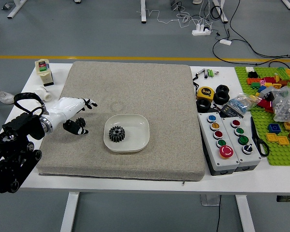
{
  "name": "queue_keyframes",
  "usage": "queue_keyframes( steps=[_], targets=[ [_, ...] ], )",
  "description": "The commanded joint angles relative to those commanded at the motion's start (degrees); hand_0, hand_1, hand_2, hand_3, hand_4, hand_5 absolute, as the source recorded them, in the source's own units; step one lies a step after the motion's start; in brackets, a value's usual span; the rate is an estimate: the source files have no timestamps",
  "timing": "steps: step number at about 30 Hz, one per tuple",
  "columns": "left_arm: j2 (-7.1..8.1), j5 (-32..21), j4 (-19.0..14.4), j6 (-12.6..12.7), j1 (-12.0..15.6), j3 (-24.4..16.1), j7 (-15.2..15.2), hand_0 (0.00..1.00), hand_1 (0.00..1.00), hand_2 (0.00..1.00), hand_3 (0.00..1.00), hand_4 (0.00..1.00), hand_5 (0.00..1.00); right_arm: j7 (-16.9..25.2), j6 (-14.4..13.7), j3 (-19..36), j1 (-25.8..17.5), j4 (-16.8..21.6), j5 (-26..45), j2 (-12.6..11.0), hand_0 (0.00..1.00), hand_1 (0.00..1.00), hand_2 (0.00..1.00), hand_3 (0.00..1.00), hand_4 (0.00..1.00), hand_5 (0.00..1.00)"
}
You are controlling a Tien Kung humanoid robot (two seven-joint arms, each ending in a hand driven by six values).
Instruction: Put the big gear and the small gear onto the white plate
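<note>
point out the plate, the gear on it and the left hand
plate point(137, 135), head view, bare floor right of gear
gear point(117, 134), head view, toothed body
left hand point(66, 108), head view, white shell

Small gear perhaps touching left hand, open mat to plate, room right of big gear

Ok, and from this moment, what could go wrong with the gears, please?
The left hand reaches close to the gear outside the plate, so it might push that gear away. The other gear sits on the plate's left half, so a careless placement could knock it or catch the rim.
</note>
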Motion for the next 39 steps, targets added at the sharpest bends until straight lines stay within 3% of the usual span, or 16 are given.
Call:
queue_keyframes(
  steps=[3,4,9,10,15,16,21,22,24,33,39],
  targets=[
    [-0.18,0.0,0.45,-0.07,-0.02,0.22,0.82,0.411,0.569,0.645,0.737,0.751,0.083,-0.01,0.01,-0.28,-0.07,0.01,-0.03,0.03,0.623,0.62,0.681,0.471,0.73,0.593],
    [-0.21,0.0,0.63,-0.16,-0.03,0.36,1.12,0.359,0.494,0.564,0.654,0.328,0.002,-0.02,0.01,-0.38,-0.08,0.01,-0.03,0.04,0.624,0.621,0.681,0.471,0.73,0.593],
    [-0.28,0.0,1.64,-0.38,0.14,0.66,1.66,0.359,0.494,0.564,0.654,0.328,0.002,-0.05,-0.01,-0.77,-0.22,0.01,0.12,0.11,0.624,0.621,0.681,0.471,0.73,0.593],
    [-0.29,0.0,1.78,-0.35,0.17,0.68,1.63,0.354,0.489,0.558,0.651,0.275,0.002,-0.05,-0.01,-0.81,-0.23,0.02,0.12,0.12,0.623,0.621,0.68,0.471,0.73,0.593],
    [-0.37,0.0,2.48,-0.39,0.29,0.61,1.69,0.354,0.489,0.558,0.651,0.275,0.002,-0.05,0.02,-1.04,-0.33,0.03,0.13,0.12,0.623,0.621,0.68,0.471,0.73,0.593],
    [-0.37,0.0,2.53,-0.41,0.3,0.61,1.71,0.345,0.482,0.554,0.652,0.18,0.002,-0.05,0.02,-1.03,-0.34,0.03,0.13,0.12,0.623,0.621,0.68,0.471,0.73,0.593],
    [-0.37,0.0,2.54,-0.66,0.41,0.62,1.88,0.345,0.482,0.554,0.652,0.18,0.002,-0.05,0.04,-0.86,-0.34,0.02,0.1,0.11,0.623,0.621,0.68,0.471,0.73,0.593],
    [-0.38,0.0,2.25,-0.65,0.43,0.62,1.85,0.316,0.439,0.522,0.643,0.002,0.002,-0.06,0.06,-0.8,-0.33,0.01,0.09,0.11,0.623,0.62,0.681,0.47,0.729,0.594],
    [-0.39,0.0,1.92,-0.6,0.43,0.62,1.8,0.316,0.439,0.522,0.643,0.002,0.002,-0.06,0.07,-0.74,-0.32,0.0,0.07,0.1,0.623,0.62,0.681,0.47,0.729,0.594],
    [-0.28,-1.0,-1.88,0.02,0.24,0.62,1.58,0.311,0.415,0.513,0.644,0.002,0.002,-0.07,0.05,-0.28,-0.07,-0.03,-0.01,0.04,0.623,0.62,0.681,0.471,0.729,0.594],
    [-0.78,-5.34,-7.77,1.54,0.41,2.82,1.58,0.311,0.416,0.516,0.647,0.002,0.002,-0.06,0.04,-0.31,-0.02,-0.06,0.03,0.01,0.623,0.619,0.681,0.471,0.729,0.595]
  ],
)
